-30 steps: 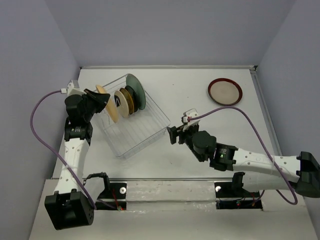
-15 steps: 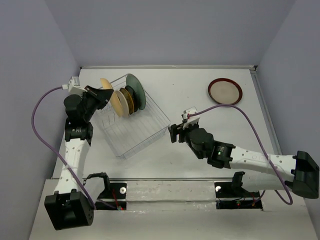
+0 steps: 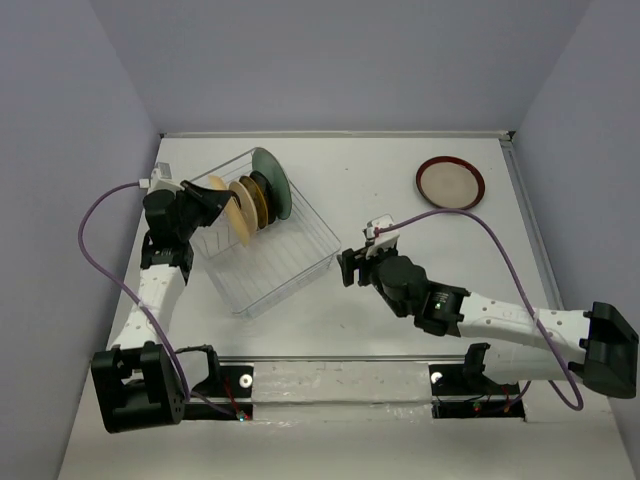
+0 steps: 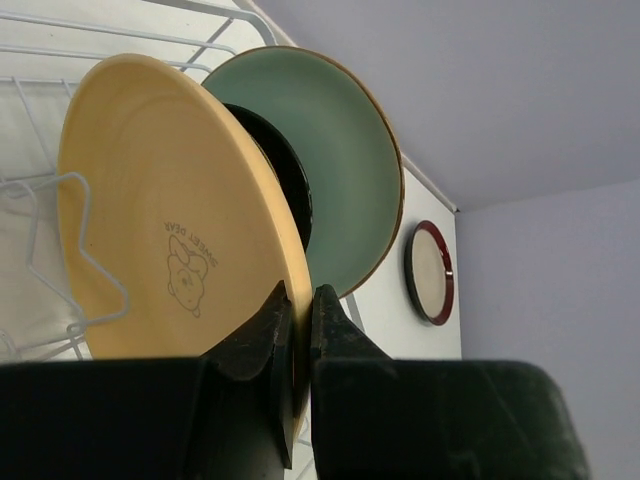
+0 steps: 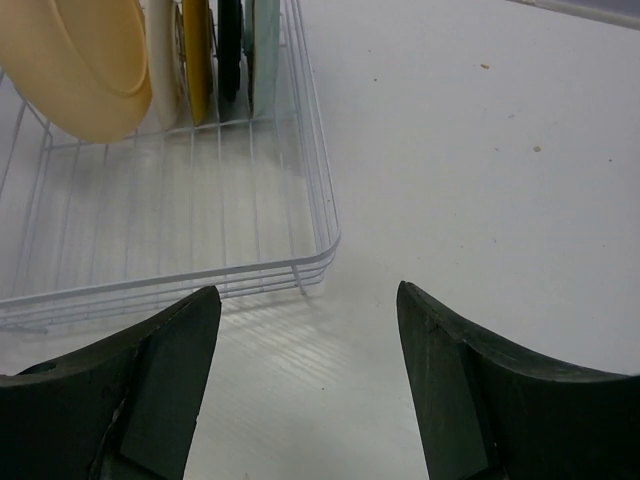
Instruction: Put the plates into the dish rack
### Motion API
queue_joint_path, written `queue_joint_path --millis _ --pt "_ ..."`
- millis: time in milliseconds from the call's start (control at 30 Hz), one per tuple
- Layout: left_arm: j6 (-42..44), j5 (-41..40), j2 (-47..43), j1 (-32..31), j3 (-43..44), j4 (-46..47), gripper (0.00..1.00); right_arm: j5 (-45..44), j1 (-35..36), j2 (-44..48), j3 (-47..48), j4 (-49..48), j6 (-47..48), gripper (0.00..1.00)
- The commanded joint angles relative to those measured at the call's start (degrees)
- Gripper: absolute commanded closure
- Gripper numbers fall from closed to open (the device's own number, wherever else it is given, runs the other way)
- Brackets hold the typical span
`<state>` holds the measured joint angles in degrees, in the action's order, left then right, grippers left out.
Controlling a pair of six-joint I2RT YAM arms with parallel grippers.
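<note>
The white wire dish rack (image 3: 285,262) lies at the left-centre of the table. Standing in it on edge are the mint-green plate (image 3: 273,183), a black plate (image 4: 292,185), a yellow patterned plate (image 3: 259,200) and a cream plate (image 3: 243,198). My left gripper (image 3: 208,200) is shut on the rim of the bear-printed orange-yellow plate (image 4: 170,210), holding it upright in the rack beside the cream one. My right gripper (image 3: 346,268) is open and empty, well above the table by the rack's near right corner (image 5: 315,255). The red-rimmed beige plate (image 3: 450,183) lies flat at the back right.
The rack's near half (image 5: 150,220) holds no plates. Grey walls close in the table on the left, back and right. The right arm's purple cable (image 3: 480,225) arcs over the table near the red-rimmed plate.
My left gripper has carried the orange-yellow plate right and down into the rack, next to the cream plate. My right gripper has shifted slightly down and stays open.
</note>
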<state>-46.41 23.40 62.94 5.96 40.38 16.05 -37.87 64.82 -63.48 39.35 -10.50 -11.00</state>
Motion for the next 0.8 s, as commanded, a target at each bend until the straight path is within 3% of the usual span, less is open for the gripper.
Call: queue_joint_path --millis 0,100,200,333,433,533,567,667,767 --pt "1.32 -4.66 -1.42 -1.12 -0.30 2.68 0.95 1.13 -0.66 0.11 0.11 -1.63 -1.21 0.23" --pt "1.85 -8.63 0.42 -1.74 -0.48 1.18 0.93 2.35 -1.18 0.20 -0.07 -1.54 -1.39 0.23" --pt "2.11 -8.11 2.71 -2.00 0.57 0.82 0.84 2.88 -1.18 0.38 -0.15 -1.36 -1.65 0.23" --pt "4.13 -9.24 3.51 -2.79 3.21 -1.46 0.62 2.89 -1.18 1.25 -0.51 -1.28 -2.00 0.23" --pt "5.54 -11.26 2.98 -3.67 5.32 -2.96 0.39 2.62 -1.71 1.43 -0.68 -1.01 -2.09 0.23" --pt "6.25 -11.71 2.46 -3.93 6.37 -3.66 0.28 3.32 -2.24 1.52 -0.68 -0.75 -2.44 0.23" --pt "6.86 -11.80 2.28 -3.93 7.07 -3.75 0.20 3.85 -2.76 1.35 -0.77 -0.49 -2.62 0.23" --pt "8.35 -13.20 0.88 -4.29 9.10 -5.24 0.09 6.22 -4.25 1.43 -0.86 -0.22 -3.76 0.24" --pt "10.02 -14.34 -2.28 -4.46 10.68 -7.00 0.07 8.60 -6.80 1.87 -1.21 0.22 -5.07 0.24"
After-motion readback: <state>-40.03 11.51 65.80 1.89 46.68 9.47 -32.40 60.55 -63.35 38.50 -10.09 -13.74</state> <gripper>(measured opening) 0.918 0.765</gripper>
